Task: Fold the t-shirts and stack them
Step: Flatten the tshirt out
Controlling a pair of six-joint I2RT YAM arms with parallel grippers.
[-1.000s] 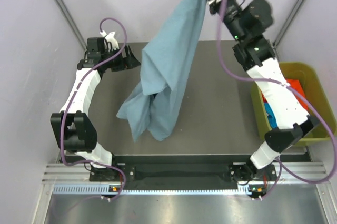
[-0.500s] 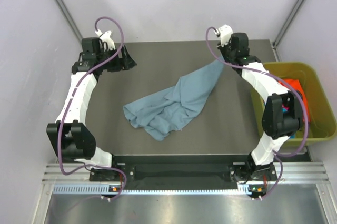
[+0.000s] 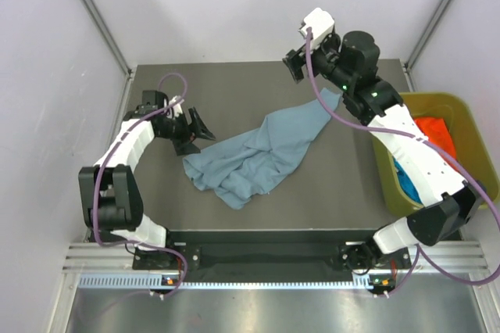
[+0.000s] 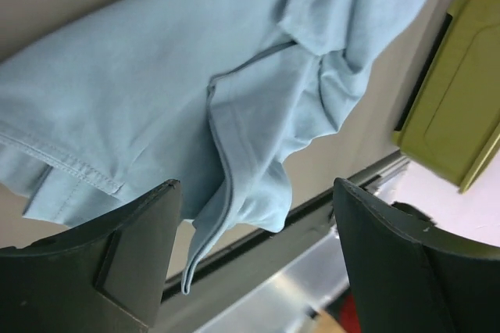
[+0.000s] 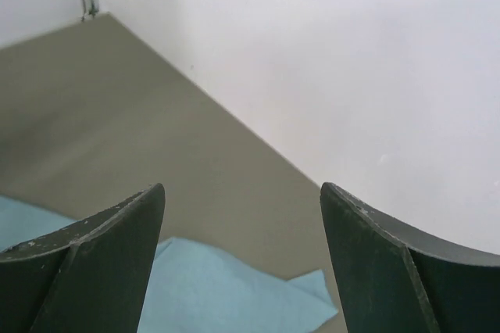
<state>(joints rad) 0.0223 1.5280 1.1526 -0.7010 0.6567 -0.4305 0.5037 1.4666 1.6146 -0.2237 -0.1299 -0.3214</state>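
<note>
Hovering, both spread: left claw (image 3: 201, 134) low beside grey-blue t-shirt (image 3: 250, 153), right claw (image 3: 291, 66) raised.

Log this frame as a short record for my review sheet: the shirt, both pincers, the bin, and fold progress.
shirt: grey-blue t-shirt, crumpled and unfolded on the table
left pincer: open, low at the shirt's left edge, gripping nothing
right pincer: open, raised over the shirt's far corner, empty
bin: right of the table, holds orange cloth and turquoise cloth
folded stack: none visible
</note>
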